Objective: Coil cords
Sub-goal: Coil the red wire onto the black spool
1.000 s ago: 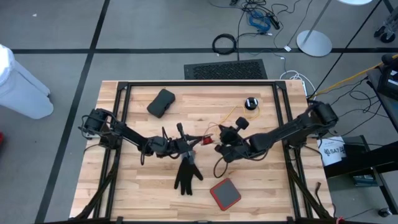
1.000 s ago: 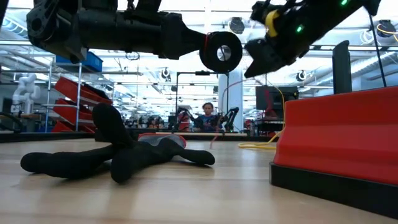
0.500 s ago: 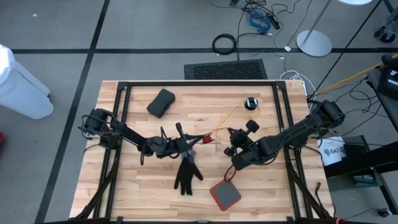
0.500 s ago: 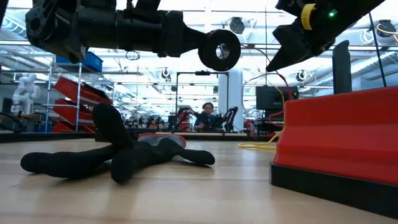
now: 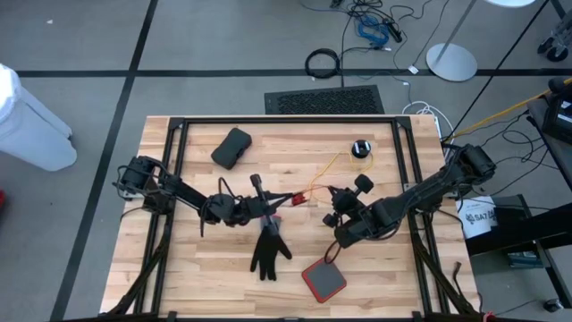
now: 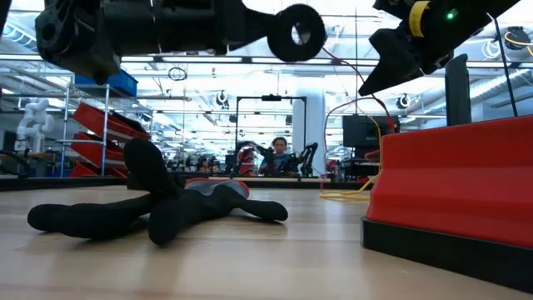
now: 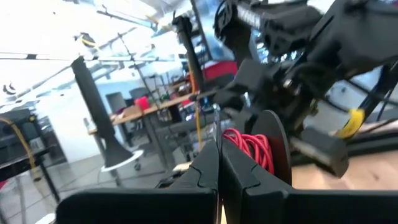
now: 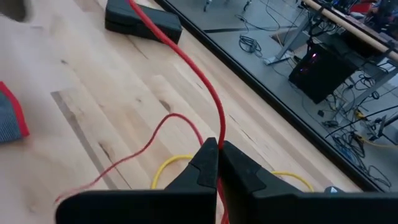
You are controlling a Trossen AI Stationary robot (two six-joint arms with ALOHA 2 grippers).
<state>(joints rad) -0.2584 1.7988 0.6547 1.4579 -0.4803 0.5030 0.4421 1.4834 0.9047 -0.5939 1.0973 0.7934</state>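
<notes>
Grey floor (image 5: 223,36) crossed by dark seam lines surrounds the wooden table (image 5: 214,259). A black ribbed floor mat (image 5: 323,100) lies against the table's far edge; beyond it, a coiled black cable ring (image 5: 323,63), a blue cable bundle (image 5: 371,29) and a round white stand base (image 5: 451,62). A white bin (image 5: 27,116) stands off the left side. Low view: bright ceiling strip lighting (image 6: 250,62), red shelving (image 6: 96,133), a seated person (image 6: 279,154) at a distant bench

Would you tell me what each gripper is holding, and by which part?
Right gripper pinches the red cord along its length. Left gripper is shut beside a coil of it; grip unclear.
</notes>
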